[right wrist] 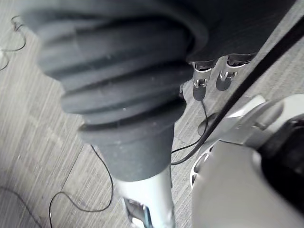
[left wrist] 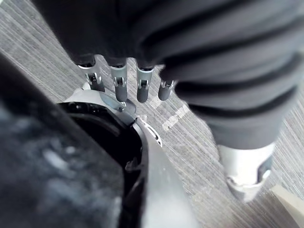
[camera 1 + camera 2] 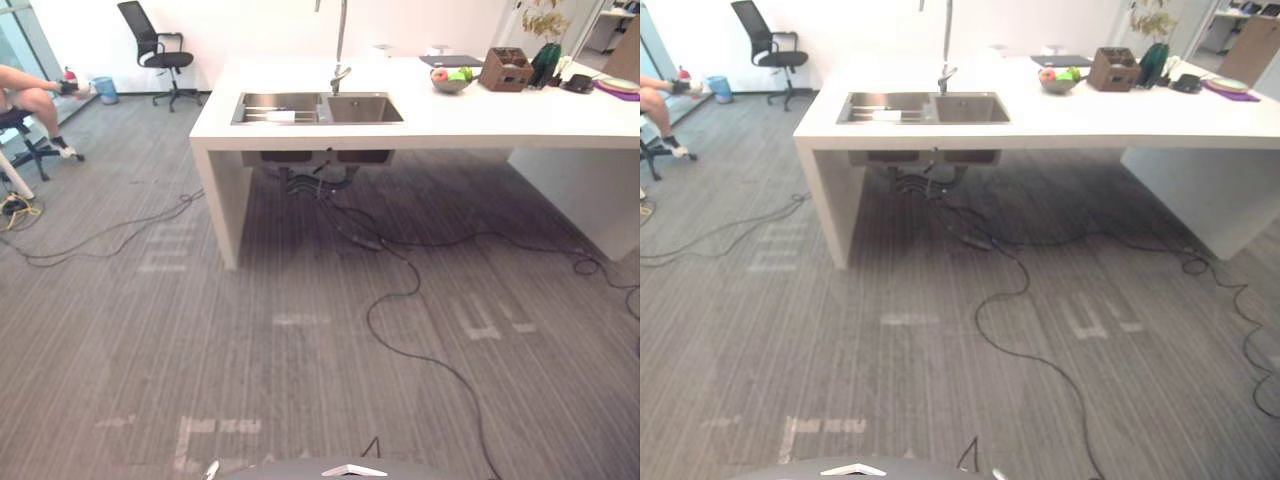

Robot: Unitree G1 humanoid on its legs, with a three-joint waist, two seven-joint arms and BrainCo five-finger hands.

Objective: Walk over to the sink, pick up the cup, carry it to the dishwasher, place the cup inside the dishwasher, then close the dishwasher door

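A steel double sink [image 3: 362, 108] is set into the white counter [image 3: 470, 120] ahead of me, across a stretch of carpet, with a tall tap [image 3: 340, 60] behind it. Something pale [image 3: 281, 116] lies in the sink's left basin; I cannot tell what it is. My left hand [image 2: 118, 83] hangs beside my body in the left wrist view, fingers straight and holding nothing. In the right wrist view my right hand [image 1: 202, 78] hangs the same way, fingers relaxed and holding nothing.
On the counter's right stand a fruit bowl [image 3: 451, 80], a brown box [image 3: 505, 70] and a dark vase [image 3: 546, 62]. Black cables [image 3: 400, 300] snake over the carpet under and before the counter. A person [image 3: 30, 95] sits far left, near an office chair [image 3: 158, 55].
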